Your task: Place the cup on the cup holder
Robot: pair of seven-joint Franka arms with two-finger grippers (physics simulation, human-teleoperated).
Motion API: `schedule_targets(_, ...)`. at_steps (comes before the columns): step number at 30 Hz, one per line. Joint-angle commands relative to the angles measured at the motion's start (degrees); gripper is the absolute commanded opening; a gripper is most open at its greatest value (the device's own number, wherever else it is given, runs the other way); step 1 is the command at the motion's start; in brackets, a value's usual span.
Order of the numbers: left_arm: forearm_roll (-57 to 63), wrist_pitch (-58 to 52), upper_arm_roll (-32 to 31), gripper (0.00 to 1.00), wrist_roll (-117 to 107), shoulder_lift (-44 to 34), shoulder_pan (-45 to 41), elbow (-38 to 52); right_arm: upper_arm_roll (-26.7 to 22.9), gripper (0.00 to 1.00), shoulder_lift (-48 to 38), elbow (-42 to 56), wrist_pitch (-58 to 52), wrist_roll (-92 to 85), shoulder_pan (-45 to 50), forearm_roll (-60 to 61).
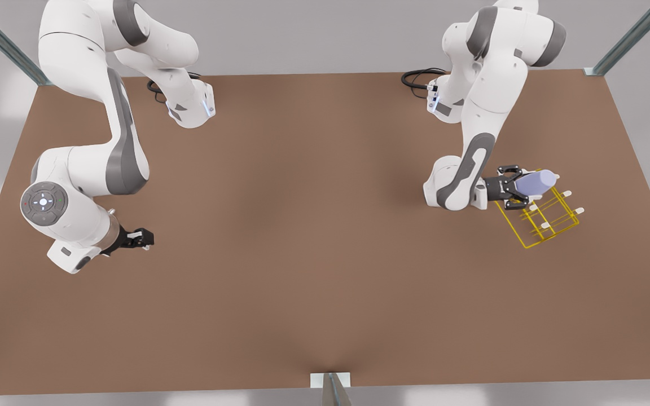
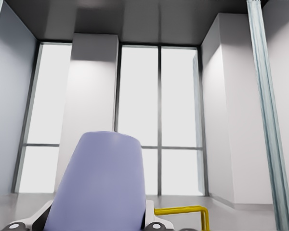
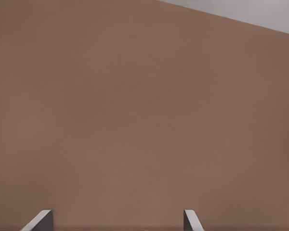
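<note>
Lavender cup (image 2: 101, 185), smooth and tapered, gripped in left claw (image 1: 518, 186); right claw (image 1: 143, 239) open, waiting.

Open table (image 1: 313, 237) lies everywhere except where the cup holder (image 1: 539, 217) pegs stand.

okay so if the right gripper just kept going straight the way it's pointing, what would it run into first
Probably the bare table. The right gripper, fingers open, waits on the front view's left, and its wrist view shows brown tabletop ahead, though how steeply it points is unclear.
</note>
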Motion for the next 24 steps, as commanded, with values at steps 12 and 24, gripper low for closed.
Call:
schedule_targets(12, -40.5, -2.4, -19.3, 1.0, -2.9, -8.5, -3.6, 29.6, 0.0, 1.0, -0.1, 0.0, 0.0, -0.1, 0.1, 0.1)
schedule_targets(24, -73.6, -0.2, -3.3, 1.0, 137.3, -13.9, 6.3, 54.2, 0.0, 1.0, 0.0, 0.1, 0.0, -0.1, 0.2, 0.0)
